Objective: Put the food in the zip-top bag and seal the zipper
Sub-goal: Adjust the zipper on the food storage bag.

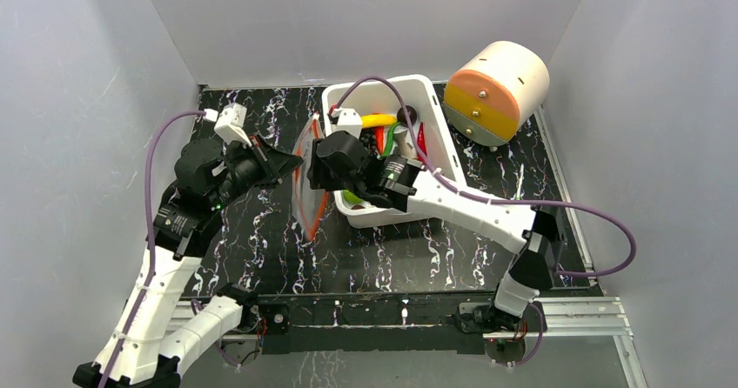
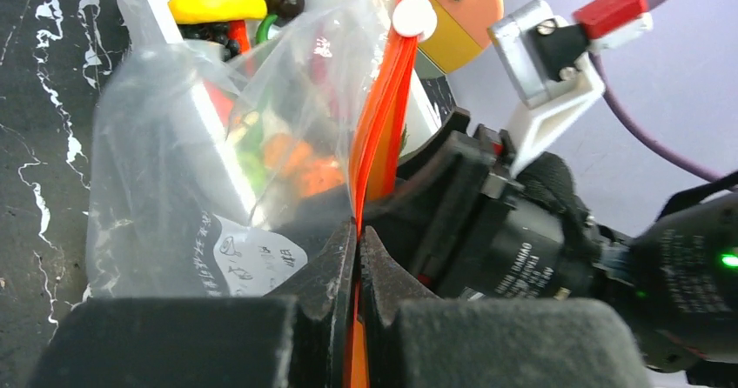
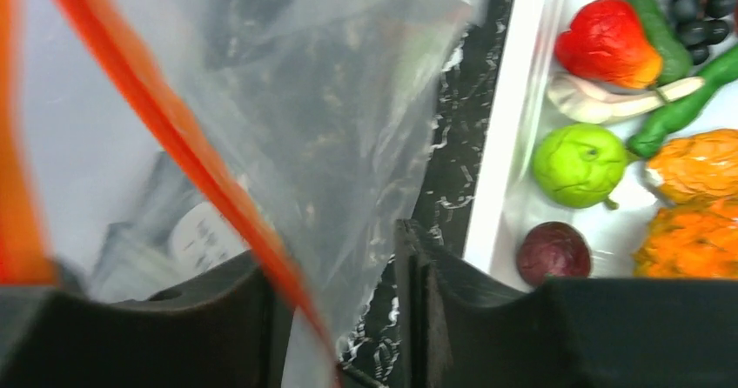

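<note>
Pinching hard, the left gripper (image 2: 358,236) had its jaws shut flat on the zipper (image 2: 383,101), the red-orange strip running straight up out of the nip. The right gripper (image 3: 339,266) stood part-open, jaws apart, with one length of strip and a fold of clear film hanging loose in the gap and nothing clamped.

The zip-top bag (image 2: 174,162) hung upright between the two grippers, just left of the white bin (image 3: 520,75), above the dark marbled table (image 1: 261,249).

Risks, as judged:
- The right jaws might close on both lips together, and the mouth would then stay shut.
- Slick film could slide out of a shallow bite.
- A sideways pull could drag the strip out of the left pinch.

The bag looked limp, creased and glossy, with a white slider (image 2: 412,16) at the strip's far end and a printed label low down. The food (image 3: 579,163) lay in the bin, and colours seen through the film seemed to be that pile.
</note>
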Controlling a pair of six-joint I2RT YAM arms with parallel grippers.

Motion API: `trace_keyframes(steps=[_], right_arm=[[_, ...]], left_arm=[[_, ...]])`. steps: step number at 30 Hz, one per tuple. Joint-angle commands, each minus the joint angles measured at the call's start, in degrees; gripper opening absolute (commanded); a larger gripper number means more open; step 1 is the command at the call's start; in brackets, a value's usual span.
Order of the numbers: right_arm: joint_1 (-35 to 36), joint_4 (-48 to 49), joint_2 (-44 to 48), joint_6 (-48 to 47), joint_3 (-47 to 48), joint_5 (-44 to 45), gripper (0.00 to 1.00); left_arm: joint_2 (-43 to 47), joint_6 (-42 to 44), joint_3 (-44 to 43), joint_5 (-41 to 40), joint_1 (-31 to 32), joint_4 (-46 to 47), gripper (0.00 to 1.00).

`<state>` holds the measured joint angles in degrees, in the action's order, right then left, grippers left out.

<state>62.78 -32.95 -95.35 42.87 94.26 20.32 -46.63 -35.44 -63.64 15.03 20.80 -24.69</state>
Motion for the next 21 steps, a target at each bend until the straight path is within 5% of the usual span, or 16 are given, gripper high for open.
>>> trace_keyframes(steps=[1,4,9,12,17,21], right_arm=[[0.23,-1.79,-0.92,-2.96,3.29,7.88,0.35],[0.23,-3.54,-0.7,-3.17,2.88,10.94,0.22],[0.21,-7.55,4.42,-1.27,-1.88,18.75,0.11],[0.22,-5.23,8.59,0.09,-6.07,18.7,0.05],[0.23,4.34,9.92,1.3,-8.58,9.27,0.0],[0.32,7.43,7.89,3.2,-5.88,6.12,0.0]], left_arm=[[1.89,-0.16,-1.06,-1.28,0.12,-1.74,0.0],[1.13,2.7,-3.6,-6.17,0.15,-7.04,0.0],[-5.45,9.06,-15.68,-20.28,0.12,-25.68,0.0],[-7.64,10.97,-19.44,-22.47,0.12,-28.51,0.0],[-6.06,8.54,-17.01,-16.27,0.15,-22.07,0.0],[-3.61,5.68,-12.86,-5.06,0.2,-13.67,0.25]])
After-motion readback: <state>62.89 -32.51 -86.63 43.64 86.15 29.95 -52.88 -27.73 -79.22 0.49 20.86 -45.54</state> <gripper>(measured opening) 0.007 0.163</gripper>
